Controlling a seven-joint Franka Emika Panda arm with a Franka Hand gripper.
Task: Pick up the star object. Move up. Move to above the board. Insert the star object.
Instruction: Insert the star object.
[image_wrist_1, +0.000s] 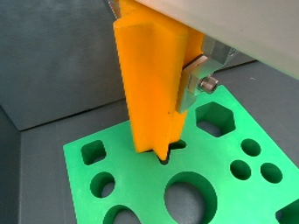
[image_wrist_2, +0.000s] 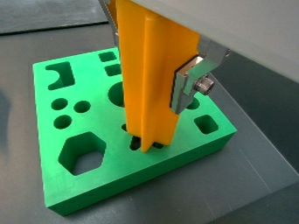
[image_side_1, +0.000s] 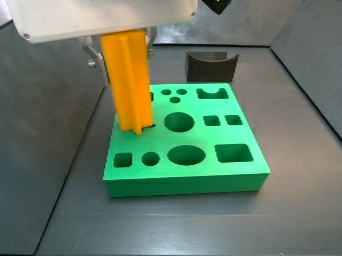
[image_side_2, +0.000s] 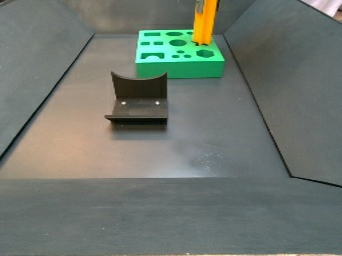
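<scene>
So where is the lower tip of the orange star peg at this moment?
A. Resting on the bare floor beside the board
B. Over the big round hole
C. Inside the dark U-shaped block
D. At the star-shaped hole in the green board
D: held upright by the end effector, the star object has its lower tip at the star hole of the board.

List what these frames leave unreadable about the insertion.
- Star object tip: inside the board hole, depth hidden in both wrist views.
- Gripper: only one finger shows; the peg hides the rest.
- Side view: gripper cut off by the frame's top edge.
</scene>
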